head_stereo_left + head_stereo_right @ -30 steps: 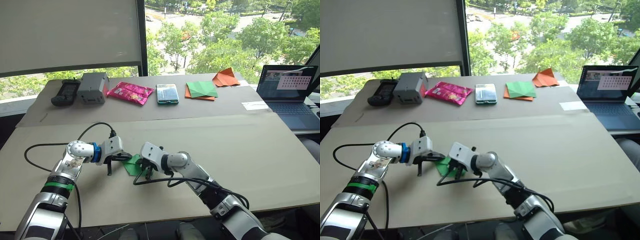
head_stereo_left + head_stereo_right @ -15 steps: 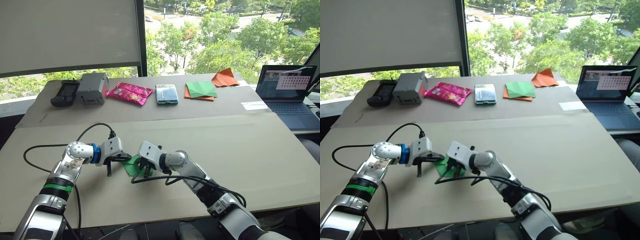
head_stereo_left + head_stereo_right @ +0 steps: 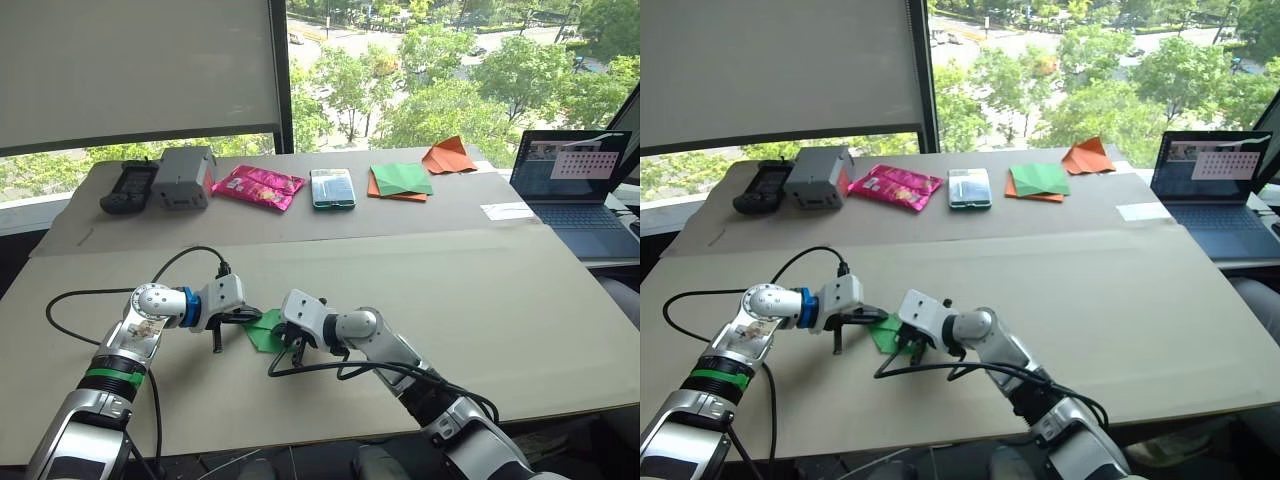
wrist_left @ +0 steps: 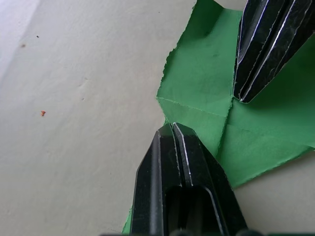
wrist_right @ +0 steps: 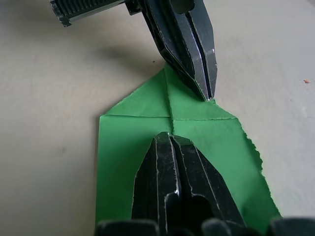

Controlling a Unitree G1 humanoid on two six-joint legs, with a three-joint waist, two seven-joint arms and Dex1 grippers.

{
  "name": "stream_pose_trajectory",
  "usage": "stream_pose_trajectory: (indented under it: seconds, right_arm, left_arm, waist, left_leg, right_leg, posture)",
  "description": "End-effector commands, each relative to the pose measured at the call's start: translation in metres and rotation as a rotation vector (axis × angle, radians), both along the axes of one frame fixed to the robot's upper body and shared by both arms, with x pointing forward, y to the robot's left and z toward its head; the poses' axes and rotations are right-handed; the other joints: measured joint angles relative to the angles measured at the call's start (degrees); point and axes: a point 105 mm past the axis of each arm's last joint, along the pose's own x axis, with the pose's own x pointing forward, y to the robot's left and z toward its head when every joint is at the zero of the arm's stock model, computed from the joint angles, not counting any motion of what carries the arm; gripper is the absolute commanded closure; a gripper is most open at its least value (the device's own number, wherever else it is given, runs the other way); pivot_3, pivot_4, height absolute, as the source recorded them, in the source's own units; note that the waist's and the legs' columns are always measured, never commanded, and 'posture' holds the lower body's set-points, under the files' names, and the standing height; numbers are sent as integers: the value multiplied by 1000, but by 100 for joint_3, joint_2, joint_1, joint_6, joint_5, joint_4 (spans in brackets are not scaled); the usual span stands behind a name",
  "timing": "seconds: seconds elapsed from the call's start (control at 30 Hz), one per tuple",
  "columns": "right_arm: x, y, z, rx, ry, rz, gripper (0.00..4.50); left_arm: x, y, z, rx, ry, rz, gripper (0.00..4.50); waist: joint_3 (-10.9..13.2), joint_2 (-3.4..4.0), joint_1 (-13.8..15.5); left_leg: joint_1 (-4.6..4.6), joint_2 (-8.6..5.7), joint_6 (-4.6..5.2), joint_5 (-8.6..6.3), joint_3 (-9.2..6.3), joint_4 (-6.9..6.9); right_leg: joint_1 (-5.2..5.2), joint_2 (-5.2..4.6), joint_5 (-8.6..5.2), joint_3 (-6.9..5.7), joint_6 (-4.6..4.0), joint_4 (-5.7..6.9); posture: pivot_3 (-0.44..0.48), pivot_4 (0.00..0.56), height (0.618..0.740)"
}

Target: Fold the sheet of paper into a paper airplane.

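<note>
The sheet of paper (image 3: 266, 331), bright green with folded flaps and creases, lies flat on the near part of the tan table. My left gripper (image 3: 249, 318) comes in from the left, shut, its tip resting on the paper's left part. My right gripper (image 3: 292, 347) is shut too and presses on the paper's right side. In the left wrist view my own shut fingers (image 4: 173, 147) lie over the sheet of paper (image 4: 197, 93), beside a crease, with the right gripper's fingers (image 4: 263, 54) opposite. In the right wrist view only my right gripper's tip is at the central crease (image 5: 170, 110), the left one's being apart from it at the paper's edge.
Along the table's far strip lie a black controller (image 3: 129, 187), a grey box (image 3: 184, 176), a pink snack packet (image 3: 260, 185), a flat plastic case, a green-and-orange paper stack (image 3: 402, 181) and an orange pointed paper shape (image 3: 450, 155). A laptop (image 3: 580, 190) stands far right. Black cable (image 3: 70, 300) loops beside my left arm.
My right arm has shifted slightly to the right. Both shut grippers stay on the green paper, which has not moved.
</note>
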Motion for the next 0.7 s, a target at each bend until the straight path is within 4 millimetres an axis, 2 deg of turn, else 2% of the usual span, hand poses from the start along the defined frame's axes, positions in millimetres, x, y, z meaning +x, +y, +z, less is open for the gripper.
stream_pose_trajectory:
  seconds: [0.03,0.37,0.57,0.7]
  right_arm:
    - [5,-13,-18,-72,44,-49,4451]
    - [2,2,17,113,28,-12,4451]
    - [3,3,22,131,18,-12,4451]
    - [6,-1,12,88,28,-38,4451]
  left_arm:
    - [-9,7,-16,51,66,7,4500]
    - [-10,8,-17,53,67,8,4500]
    - [-10,9,-17,55,68,9,4500]
    - [-10,8,-18,55,68,7,4500]
  waist:
    - [-1,-1,0]
    - [2,-1,0]
    - [6,-1,0]
    - [6,-2,0]
  left_leg:
    - [0,0,0,0,0,0]
    - [-4,0,0,0,0,0]
    - [-5,0,0,0,0,-1]
    - [-5,0,0,0,0,-1]
  right_leg:
    - [0,0,0,0,-1,0]
    - [-2,0,1,0,1,0]
    - [-4,0,4,0,8,-1]
    - [-4,0,4,0,7,-1]
  posture:
    - [0,150,740]
    - [0,150,740]
    - [0,150,740]
    - [0,150,740]
